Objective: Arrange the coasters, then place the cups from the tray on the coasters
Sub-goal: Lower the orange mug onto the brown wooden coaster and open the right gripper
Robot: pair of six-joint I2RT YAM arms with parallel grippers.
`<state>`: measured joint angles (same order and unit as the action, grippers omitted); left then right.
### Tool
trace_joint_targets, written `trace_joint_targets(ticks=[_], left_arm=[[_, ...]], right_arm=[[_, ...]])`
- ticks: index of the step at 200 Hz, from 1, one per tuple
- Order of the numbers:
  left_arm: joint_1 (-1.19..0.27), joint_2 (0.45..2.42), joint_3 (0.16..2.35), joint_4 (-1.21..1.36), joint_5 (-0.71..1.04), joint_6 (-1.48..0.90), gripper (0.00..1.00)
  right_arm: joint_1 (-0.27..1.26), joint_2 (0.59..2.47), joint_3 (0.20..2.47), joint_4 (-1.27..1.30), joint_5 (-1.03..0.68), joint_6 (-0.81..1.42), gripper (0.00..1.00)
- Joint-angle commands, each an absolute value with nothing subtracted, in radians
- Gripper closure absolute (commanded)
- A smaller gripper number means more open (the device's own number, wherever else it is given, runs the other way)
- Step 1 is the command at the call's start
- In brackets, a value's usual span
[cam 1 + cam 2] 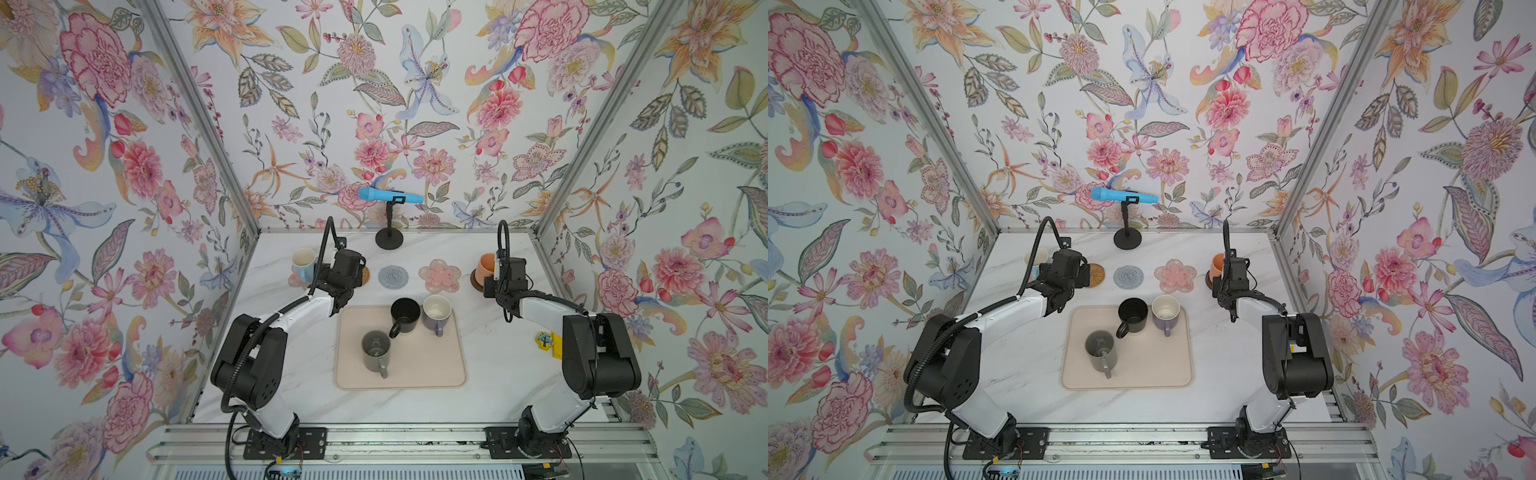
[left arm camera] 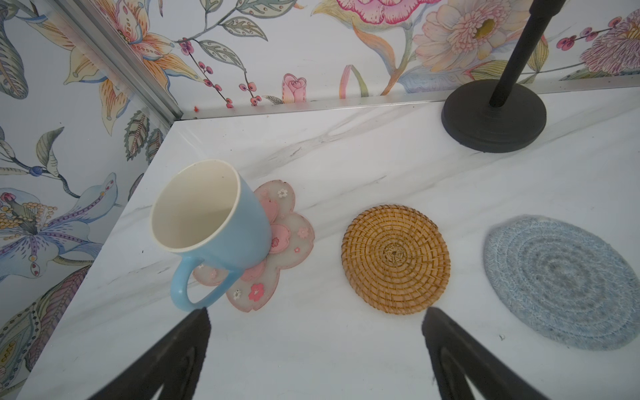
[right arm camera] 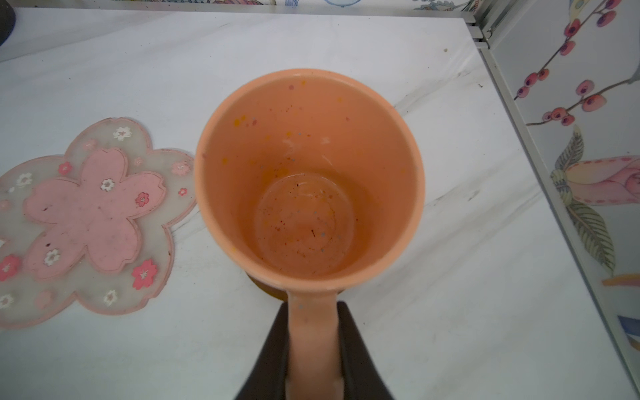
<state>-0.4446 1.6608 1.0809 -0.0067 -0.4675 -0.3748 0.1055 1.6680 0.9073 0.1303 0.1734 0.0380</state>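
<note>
A light blue cup (image 2: 207,221) stands on a pink flower coaster (image 2: 287,221) at the table's far left. My left gripper (image 2: 317,311) hangs open just in front of it, its fingers apart from the handle. To the right lie the rattan coaster (image 2: 394,258), the grey-blue coaster (image 1: 393,275) and a second pink flower coaster (image 1: 439,275), all bare. My right gripper (image 3: 313,306) is shut on the handle of the orange cup (image 3: 308,173), which sits on the dark brown coaster (image 1: 475,282). The tray (image 1: 415,374) holds black (image 1: 404,316), purple (image 1: 437,311) and grey (image 1: 376,351) cups.
A blue microphone (image 1: 390,195) rests on a black stand whose round base (image 1: 390,240) sits at the back, behind the coaster row. A small yellow object (image 1: 548,343) lies near the right arm. Flowered walls close in the left, back and right sides.
</note>
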Motion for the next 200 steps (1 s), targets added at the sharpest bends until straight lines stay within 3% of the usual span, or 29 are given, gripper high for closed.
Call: trace_joint_targets(ticks=[1,73,200], left_arm=[[-0.45,1.661,1.098,-0.024,-0.463,-0.383,0.01],[-0.45,1.646,1.083,-0.036,-0.505,-0.378,0.01],[-0.451,1.622,1.077,-0.048,-0.525,-0.38,0.01]], right_arm=[[0.11,1.644,0.897,0.098,0.204,0.025,0.8],[0.11,1.653,0.903,0.081,0.212,0.021,0.58],[0.104,1.622,0.905,0.045,0.256,0.03,0.51]])
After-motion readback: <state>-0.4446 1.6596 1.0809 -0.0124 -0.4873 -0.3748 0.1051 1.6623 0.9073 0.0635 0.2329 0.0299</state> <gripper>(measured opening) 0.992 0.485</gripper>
